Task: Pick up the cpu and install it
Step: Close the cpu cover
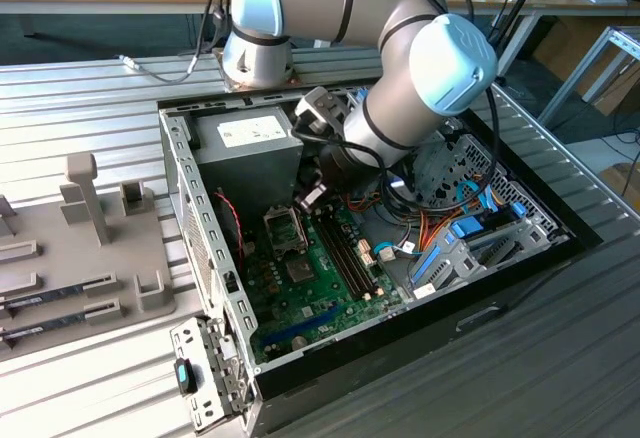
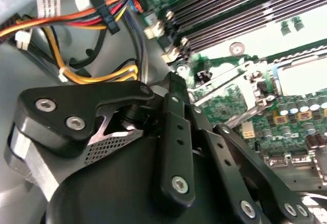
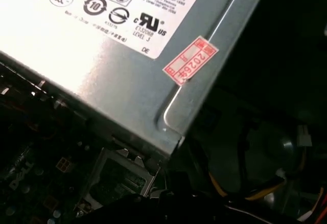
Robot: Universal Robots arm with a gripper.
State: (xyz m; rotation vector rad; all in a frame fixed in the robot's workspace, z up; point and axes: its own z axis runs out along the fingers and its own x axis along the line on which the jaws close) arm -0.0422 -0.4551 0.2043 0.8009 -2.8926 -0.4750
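Note:
My gripper (image 1: 312, 198) hangs inside the open computer case (image 1: 200, 248), just above the motherboard (image 1: 310, 288) and beside the power-supply box (image 1: 245, 138). It is next to the cpu socket (image 1: 283, 228). In the second wrist view the gripper's black linkage (image 2: 171, 88) fills the foreground. Beyond it the hinged metal socket frame (image 2: 225, 83) stands raised, beside the socket opening (image 2: 299, 73), which looks pale. In the first wrist view the socket frame (image 3: 120, 180) lies under the power-supply box's corner (image 3: 168, 116). The cpu is hidden.
Long memory slots (image 1: 345, 253) run beside the socket. Orange and yellow cables (image 2: 92, 14) loop near the gripper. Blue drive brackets (image 1: 470, 238) fill the case on the exterior view's right. A grey fixture plate (image 1: 90, 248) with memory sticks (image 1: 50, 298) lies at the exterior view's left.

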